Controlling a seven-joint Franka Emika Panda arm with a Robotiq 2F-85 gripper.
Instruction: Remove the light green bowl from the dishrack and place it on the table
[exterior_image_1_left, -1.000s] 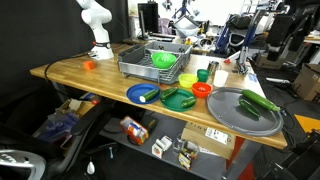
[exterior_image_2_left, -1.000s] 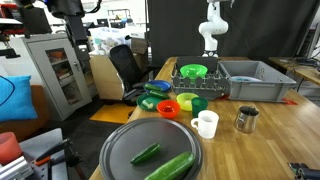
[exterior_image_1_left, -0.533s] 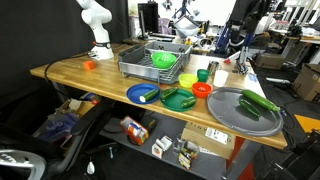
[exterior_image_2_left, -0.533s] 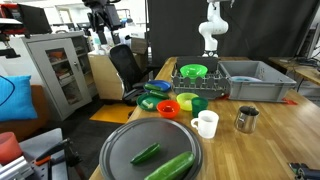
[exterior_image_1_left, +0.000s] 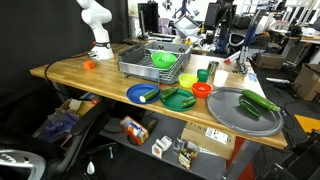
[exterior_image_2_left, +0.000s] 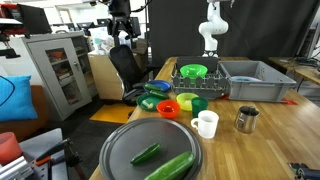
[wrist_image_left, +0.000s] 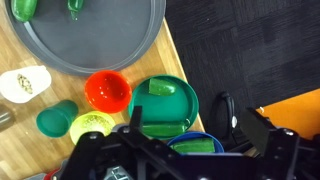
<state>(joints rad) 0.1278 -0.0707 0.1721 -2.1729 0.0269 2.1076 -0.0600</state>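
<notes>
Bright lime-green round plastic bowl (exterior_image_1_left: 163, 60) inside the large rectangular grey metal wire dishrack (exterior_image_1_left: 138, 67), visible in both exterior views; same bowl (exterior_image_2_left: 193, 71) bright against the dark wires. Dishrack on the long wooden butcher-block tabletop (exterior_image_1_left: 80, 75). White robot arm (exterior_image_1_left: 95, 25) upright on the wood, apart from the dishrack. On the tabletop near the dishrack: a second yellow-green bowl (wrist_image_left: 92, 125), a small dark green cup (wrist_image_left: 57, 119), an orange-red round bowl (wrist_image_left: 107, 90), a dark green flat dish (wrist_image_left: 165, 100) and a blue round plate (exterior_image_1_left: 142, 94). Farther along, a white mug (wrist_image_left: 24, 84) and a round grey tray (wrist_image_left: 100, 45) carrying long green vegetables (exterior_image_1_left: 258, 101). In the wrist view, gripper (wrist_image_left: 187, 128) dark along the lower edge, fingers spread apart, well above the dish and plate.
</notes>
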